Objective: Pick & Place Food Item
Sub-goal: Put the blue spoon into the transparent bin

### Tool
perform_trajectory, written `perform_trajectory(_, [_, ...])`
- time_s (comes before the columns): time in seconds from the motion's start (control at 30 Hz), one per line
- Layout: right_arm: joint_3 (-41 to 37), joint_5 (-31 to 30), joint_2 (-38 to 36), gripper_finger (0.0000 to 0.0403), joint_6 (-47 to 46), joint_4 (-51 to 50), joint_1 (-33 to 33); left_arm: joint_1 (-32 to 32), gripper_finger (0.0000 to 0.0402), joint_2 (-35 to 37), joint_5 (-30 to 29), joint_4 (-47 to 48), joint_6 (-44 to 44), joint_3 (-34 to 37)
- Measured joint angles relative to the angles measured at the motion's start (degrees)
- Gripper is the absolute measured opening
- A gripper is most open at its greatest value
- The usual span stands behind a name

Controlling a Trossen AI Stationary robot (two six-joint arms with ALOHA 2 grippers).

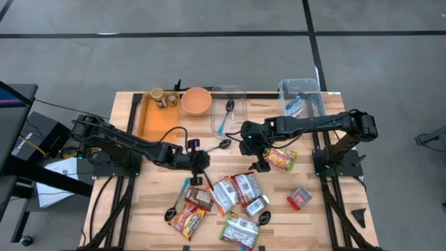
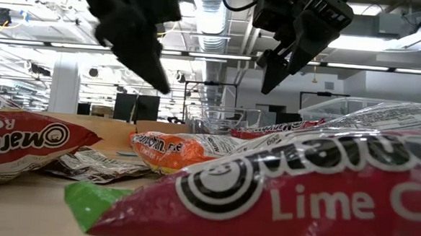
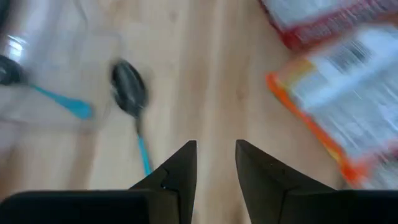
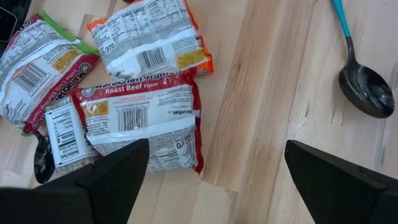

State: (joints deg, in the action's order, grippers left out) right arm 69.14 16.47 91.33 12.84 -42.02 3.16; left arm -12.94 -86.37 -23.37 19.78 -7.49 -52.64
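The robot appeared to be at the reaching step, with no food item yet picked up. The right gripper (image 1: 259, 159) hovered above the table near its middle, its 2 fingers spread wide and empty. In the right wrist view, a red roast beef ramen packet (image 4: 142, 124) lay flat on the wood, off to the left of the gap between those fingers, with an orange-edged ramen packet (image 4: 152, 43) touching it on one side and a small can (image 4: 64, 134) overlapping its corner. This roast beef packet seemed the likely target. The next move probably called for shifting sideways over it, lowering and closing on its edges without catching the can. Another ramen packet (image 1: 281, 159) lay just beside the gripper in the overhead view.

The left gripper (image 1: 198, 159) hung near the table's middle too, its arm stretched in from the left. Its fingers (image 3: 180, 171) stood slightly apart, holding nothing, over bare wood beside a black spoon with a blue handle (image 3: 132, 99). 2 clear bins (image 1: 301, 96) sat at the table's far edge, likely the drop place.
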Motion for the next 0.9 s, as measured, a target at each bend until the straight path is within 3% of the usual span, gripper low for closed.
perform_trajectory(0.27, [0.0, 0.0, 0.0, 0.037, 0.0, -1.0, 0.0, 6.2, 0.0106, -11.1, -1.9, -7.0, 0.6, 0.0])
perform_trajectory(0.43, [0.0, 0.0, 0.0, 0.037, -0.1, -1.1, 0.0, 10.7, 0.0127, -14.9, -3.5, -11.0, 2.5, 0.0])
perform_trajectory(0.7, [0.0, 0.0, 0.0, 0.037, 0.2, -1.3, 0.0, 15.3, 0.0167, -17.8, 1.2, -12.3, 2.5, 0.0])
perform_trajectory(0.9, [0.0, 0.0, 0.0, 0.037, 0.2, -1.2, 0.0, 18.1, 0.0163, -18.1, 8.5, -16.4, 2.0, 2.0])
